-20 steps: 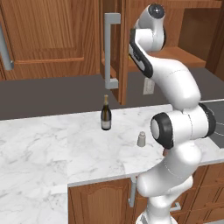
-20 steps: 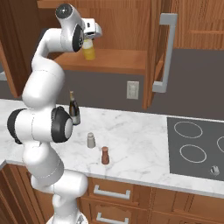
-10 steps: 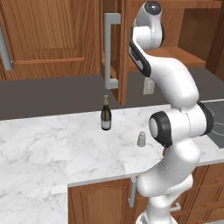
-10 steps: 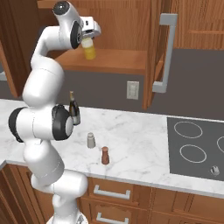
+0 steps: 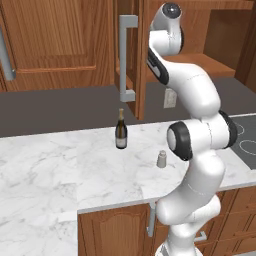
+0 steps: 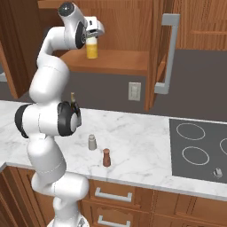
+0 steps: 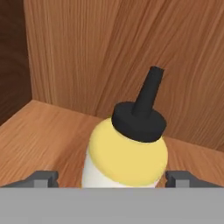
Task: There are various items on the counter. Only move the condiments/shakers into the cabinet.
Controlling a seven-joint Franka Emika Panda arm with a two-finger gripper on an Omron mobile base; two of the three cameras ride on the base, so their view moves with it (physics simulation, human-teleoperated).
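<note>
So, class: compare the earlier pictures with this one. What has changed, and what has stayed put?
The pincer has opened, letting go of the yellow squeeze bottle, which now stands on the cabinet shelf. The wine bottle, grey shaker and brown shaker stayed where they were on the counter.

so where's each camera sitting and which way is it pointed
Left base view: behind the arm's left, facing the white marble counter and dark wine bottle; arm rises lower right.
Right base view: behind its right, facing the brown wooden cabinet shelf; arm lower left.
Hand view: on the hand, looking down on the yellow squeeze bottle between open pincer tips.
Both base views share the small grey shaker.
</note>
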